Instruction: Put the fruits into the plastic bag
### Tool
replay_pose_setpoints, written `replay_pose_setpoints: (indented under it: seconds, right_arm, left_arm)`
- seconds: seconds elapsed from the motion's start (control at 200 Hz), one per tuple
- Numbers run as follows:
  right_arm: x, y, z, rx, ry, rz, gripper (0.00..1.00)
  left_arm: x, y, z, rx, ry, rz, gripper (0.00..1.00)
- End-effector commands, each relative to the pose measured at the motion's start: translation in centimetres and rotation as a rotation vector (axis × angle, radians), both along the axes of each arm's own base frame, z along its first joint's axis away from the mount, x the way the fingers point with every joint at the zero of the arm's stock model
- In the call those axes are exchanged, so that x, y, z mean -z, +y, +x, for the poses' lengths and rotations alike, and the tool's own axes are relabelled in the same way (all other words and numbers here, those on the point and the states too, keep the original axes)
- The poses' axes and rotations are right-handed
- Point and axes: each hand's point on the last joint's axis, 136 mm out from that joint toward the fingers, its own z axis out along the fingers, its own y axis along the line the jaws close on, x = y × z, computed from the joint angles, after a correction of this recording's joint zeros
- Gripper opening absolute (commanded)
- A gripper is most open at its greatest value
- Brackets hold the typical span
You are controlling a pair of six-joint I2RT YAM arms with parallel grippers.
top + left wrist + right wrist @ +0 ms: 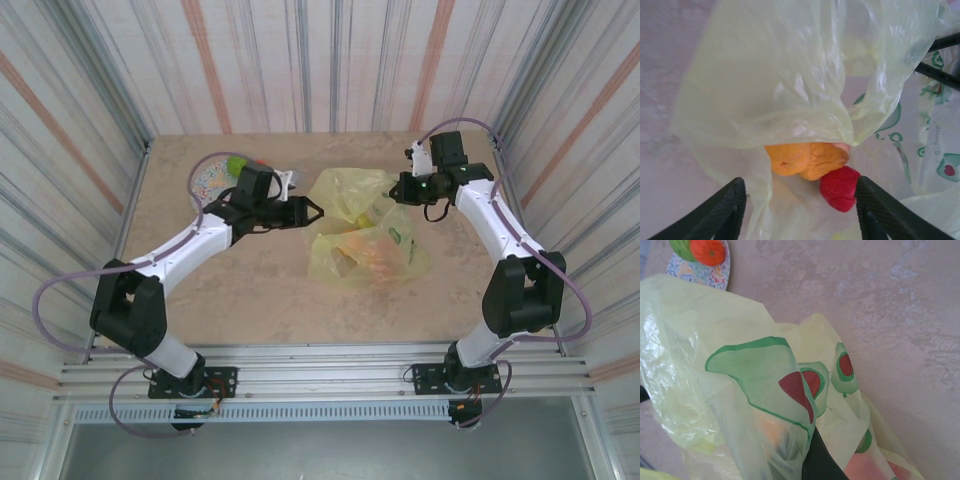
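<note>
Two YAM arms over a beige table (250,290), top-ext. view; items listed large to small. Largest item: plastic bag (360,255), yellow translucent film w/ green avocado print. It lies crumpled at table ctr between the arms, long axis roughly far-to-near, far end lifted. R gripper (403,190): at the bag's far-right edge, jaws clenched. R wrist view shows film bunched over a dark finger, so it is judged to be pinching the bag to hold the mouth up. L gripper (312,212): at the bag's left side, pointing right into it. L wrist view shows both fingers (727,210) spread wide w/ nothing held between them, i.e. released. Speckled plate (203,183): far-left of table, just beside the L wrist, well apart from the R gripper. Fruits, bagged: orange fruit (805,159) and red fruit (840,189), touching, under a raised fold of film straight ahead of the L fingers. More coloured shapes show through the film in top view; count unclear. Fruits, not yet bagged: green fruit (680,247) and orange-red fruit (707,251), side by side on the plate. Key relation (judgement): these two lie behind & left of the L gripper, on the side away from the bag. L arm is nearer, so it should swing from bag to plate while R holds.
</note>
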Motion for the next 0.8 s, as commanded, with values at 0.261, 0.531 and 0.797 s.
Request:
replay_pose_setpoints:
  seconds: [0.261,0.531,0.797]
  right_arm:
    - [0.1,1.1,0.0,-0.050,-0.006,0.029,0.00]
    - [-0.1,1.5,-0.1,-0.062,-0.009,0.041,0.00]
    - [-0.1,1.8,-0.4,-0.068,-0.010,0.053,0.00]
  left_arm:
    - [-2.7,9.3,4.6,-0.268,-0.123,0.124,0.80]
    - [0.0,17.0,11.1,-0.506,-0.068,0.218,0.89]
    - [2.1,21.1,17.2,-0.613,-0.020,0.266,0.94]
